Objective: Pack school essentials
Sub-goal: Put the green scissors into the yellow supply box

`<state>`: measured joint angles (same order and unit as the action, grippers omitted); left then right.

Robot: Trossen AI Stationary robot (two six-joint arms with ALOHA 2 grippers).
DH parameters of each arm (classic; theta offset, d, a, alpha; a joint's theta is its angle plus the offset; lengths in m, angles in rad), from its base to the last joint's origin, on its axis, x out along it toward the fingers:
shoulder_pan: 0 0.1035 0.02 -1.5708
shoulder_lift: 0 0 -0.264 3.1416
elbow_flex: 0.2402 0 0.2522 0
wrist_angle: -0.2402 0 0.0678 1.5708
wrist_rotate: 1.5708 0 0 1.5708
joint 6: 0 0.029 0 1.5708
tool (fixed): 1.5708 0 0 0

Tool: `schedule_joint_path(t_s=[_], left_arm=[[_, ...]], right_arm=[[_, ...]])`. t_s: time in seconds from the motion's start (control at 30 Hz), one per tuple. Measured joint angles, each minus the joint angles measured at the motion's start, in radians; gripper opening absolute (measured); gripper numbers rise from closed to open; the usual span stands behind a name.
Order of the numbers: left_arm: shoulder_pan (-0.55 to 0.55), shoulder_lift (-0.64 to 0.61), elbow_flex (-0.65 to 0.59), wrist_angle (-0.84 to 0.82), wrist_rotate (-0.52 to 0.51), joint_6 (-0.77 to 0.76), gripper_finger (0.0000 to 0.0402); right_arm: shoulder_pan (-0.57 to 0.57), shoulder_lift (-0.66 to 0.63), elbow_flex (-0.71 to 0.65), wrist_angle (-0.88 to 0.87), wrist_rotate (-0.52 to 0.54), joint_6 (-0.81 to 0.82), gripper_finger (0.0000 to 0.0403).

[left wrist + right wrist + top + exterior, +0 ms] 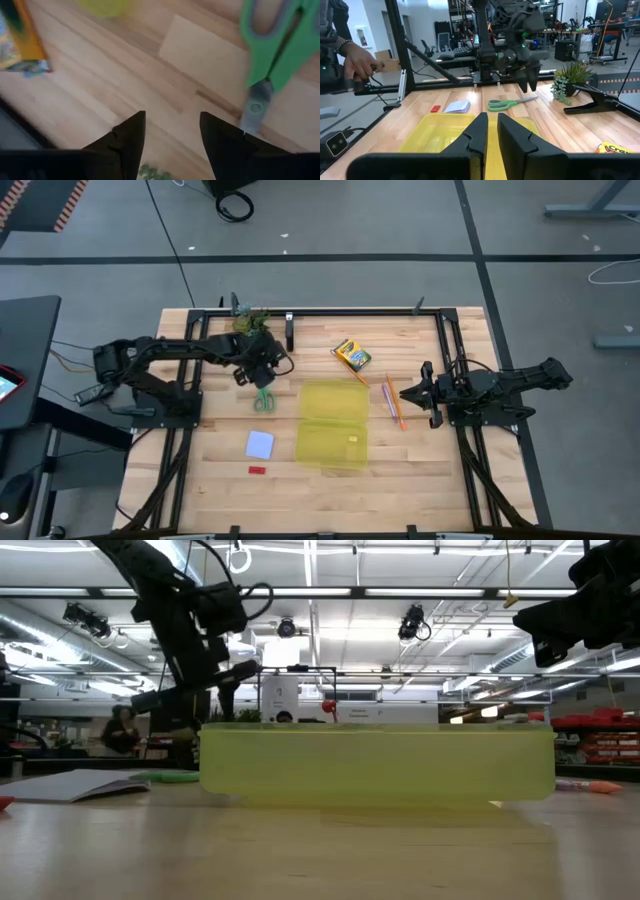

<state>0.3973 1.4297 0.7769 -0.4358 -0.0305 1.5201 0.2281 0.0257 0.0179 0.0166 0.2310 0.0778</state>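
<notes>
Above one pair of scissors (263, 398), the left claw (262, 372) hangs open, empty.

Green-handled scissors (263, 399), translucent yellow case (332, 427), pale blue note pad (260, 444), red eraser (257, 470)

The left gripper (172, 132) hangs over the wooden table (100, 95) with its two dark fingers (131, 140) apart and nothing between them, the green-handled scissors (272, 55) lie just beside it, and the crayon box (17, 37) sits farther off
</notes>
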Motion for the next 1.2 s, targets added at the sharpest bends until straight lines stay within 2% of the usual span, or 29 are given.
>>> schedule_joint_path(t_s=[0.23, 0.53, 0.73, 0.9, 1.2], left_arm=[[-0.002, 0.132, 0.118, -0.172, 0.003, -0.087, 0.0167], [-0.009, 0.135, 0.133, -0.301, 0.0, -0.121, 0.018], [-0.013, 0.135, 0.076, -0.296, -0.002, -0.077, 0.0211], [-0.057, 0.135, 0.046, -0.243, -0.002, -0.051, 0.0231], [-0.086, 0.159, 0.041, -0.228, 0.008, -0.043, 0.022]], right_arm=[[0.0, 0.0, 0.0, 0.0, 0.0, 0.0, 0.0051], [0.0, 0.001, 0.0, 0.0, 0.0, 0.0, 0.0051], [0.0, 0.001, 0.0, 0.0, 0.0, 0.0, 0.0051], [0.0, 0.001, 0.0, 0.0, 0.0, 0.0, 0.0051], [0.0, 0.001, 0.0, 0.0, 0.0, 0.0, 0.0051]])
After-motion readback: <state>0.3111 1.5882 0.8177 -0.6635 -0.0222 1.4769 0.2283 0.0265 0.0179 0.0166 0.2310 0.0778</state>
